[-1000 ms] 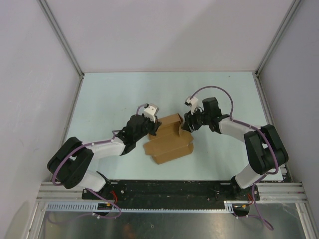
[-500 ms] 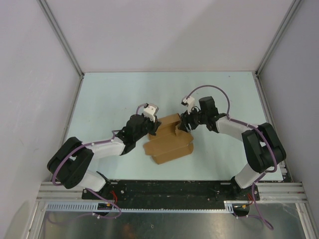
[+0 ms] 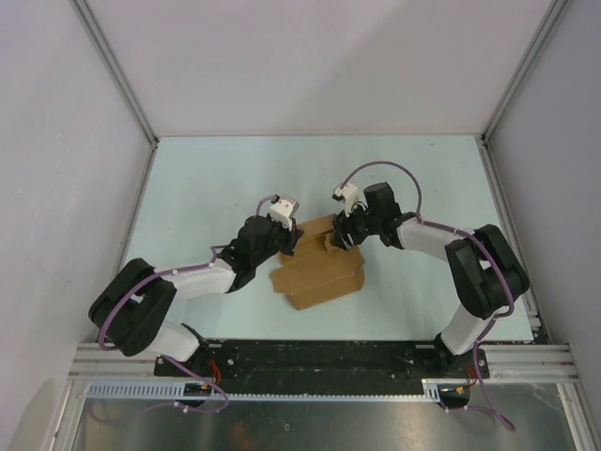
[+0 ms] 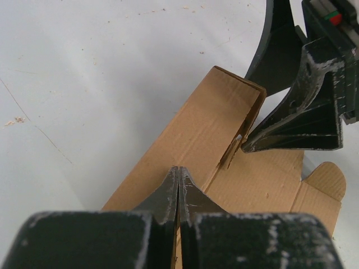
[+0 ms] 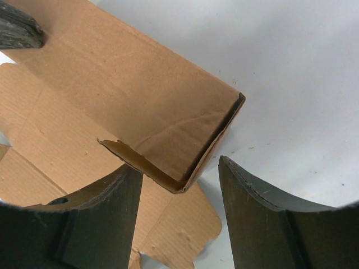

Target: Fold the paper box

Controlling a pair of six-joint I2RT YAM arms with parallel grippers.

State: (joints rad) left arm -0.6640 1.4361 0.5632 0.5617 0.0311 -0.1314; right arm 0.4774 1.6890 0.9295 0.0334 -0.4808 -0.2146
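Note:
The paper box (image 3: pixel 319 274) is plain brown cardboard, partly folded, lying at the table's middle with one long wall (image 4: pixel 190 129) raised along its far side and flat flaps (image 4: pixel 269 185) toward the near side. My left gripper (image 3: pixel 288 237) sits at the wall's left end. Its fingers (image 4: pixel 178 169) are pressed together, with a thin brown strip of the wall between them. My right gripper (image 3: pixel 340 235) stands open at the wall's right end. Its two fingers straddle the wall's open corner (image 5: pixel 185 182) without touching it, and both of its fingers (image 4: pixel 297 112) show in the left wrist view.
The pale table (image 3: pixel 207 188) is bounded by grey walls with metal posts (image 3: pixel 117 70) at the back corners. A rounded flap (image 5: pixel 179 230) lies flat below the right gripper. Both arm bases are bolted to the black rail (image 3: pixel 319 357) at the near edge.
My right gripper has moved left toward the box's right end and its fingers have spread wider. The left arm and the box have stayed put.

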